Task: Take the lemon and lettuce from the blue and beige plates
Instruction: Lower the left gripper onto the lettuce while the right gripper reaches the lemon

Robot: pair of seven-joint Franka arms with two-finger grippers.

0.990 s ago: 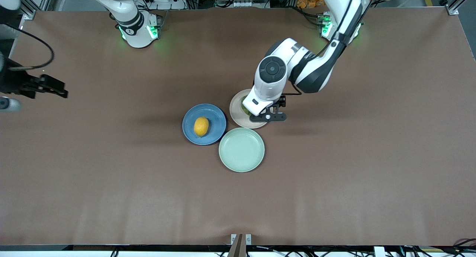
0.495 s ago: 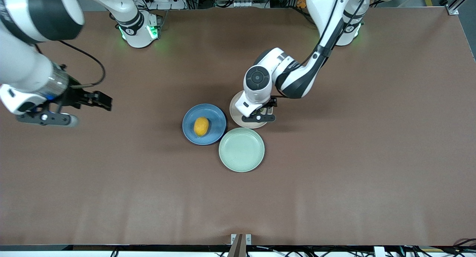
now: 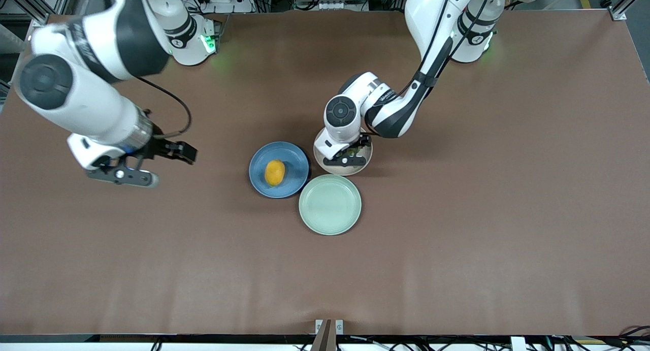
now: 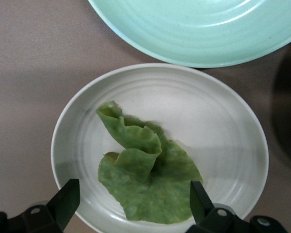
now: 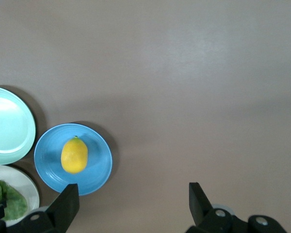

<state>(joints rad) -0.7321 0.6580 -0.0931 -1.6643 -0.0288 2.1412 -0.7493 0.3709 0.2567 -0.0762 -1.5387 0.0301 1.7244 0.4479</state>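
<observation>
- Lemon (image 3: 274,172), smooth yellow-orange, lies on the blue plate (image 3: 294,160); the left gripper (image 3: 350,155) hangs low over the beige plate (image 3: 319,152).
- Lettuce (image 4: 145,174), wrinkled and folded, sits between spread, empty fingers (image 4: 65,201).
- Right gripper (image 5: 131,206), wide open and empty, hovers over bare table (image 5: 194,73).

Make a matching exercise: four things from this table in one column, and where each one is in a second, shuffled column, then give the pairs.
Things
1. lemon
2. lettuce
3. left gripper
4. right gripper

Places
A. over bare table, toward the right arm's end
B. on the blue plate
C. open just above the beige plate
D. lying on the beige plate, beside the empty mint-green plate

Pairs: 1-B, 2-D, 3-C, 4-A
</observation>
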